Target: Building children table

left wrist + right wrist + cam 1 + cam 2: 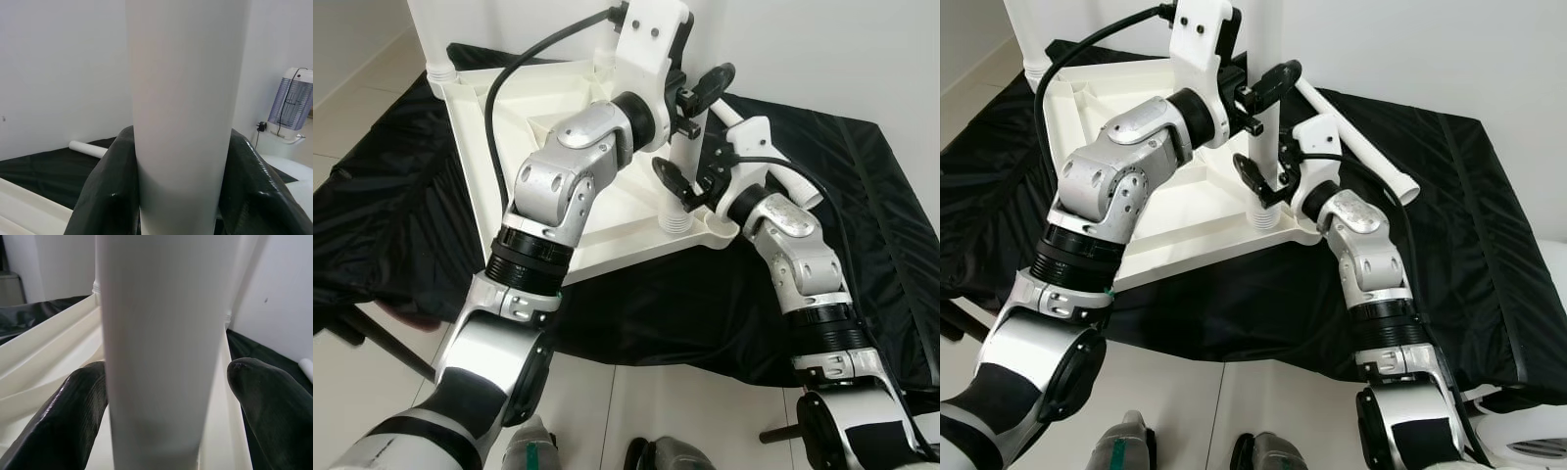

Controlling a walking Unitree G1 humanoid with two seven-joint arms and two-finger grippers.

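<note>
1. Where the upside-down white tabletop [1165, 211] lies on the black cloth [1449, 215], a white table leg [1266, 147] stands upright in the socket at its near right corner.
2. The left gripper [1255, 96] reaches in from the robot's left and meets this leg high on its shaft; in the left wrist view its two black fingers [105, 196] press against both sides of the white tube [181, 112], so they are clamped on it.
3. The right gripper [1268, 176] sits lower on the same leg, just above the threaded collar at the socket.
4. In the right wrist view its fingers [73, 416] stand on either side of the tube [156, 357]; one appears to touch the tube, the other stands slightly apart from it, so a firm grip cannot be confirmed.
5. Beyond the right gripper, a second white leg [1361, 147] lies loose on the cloth, just beside the tabletop's right edge.
6. Another leg [431, 29] stands at the tabletop's far left corner, well apart from both grippers.
7. The white wall [1410, 49] rises directly behind the held leg.
8. Pale floor tiles [1205, 411] lie below the cloth's near edge.
</note>
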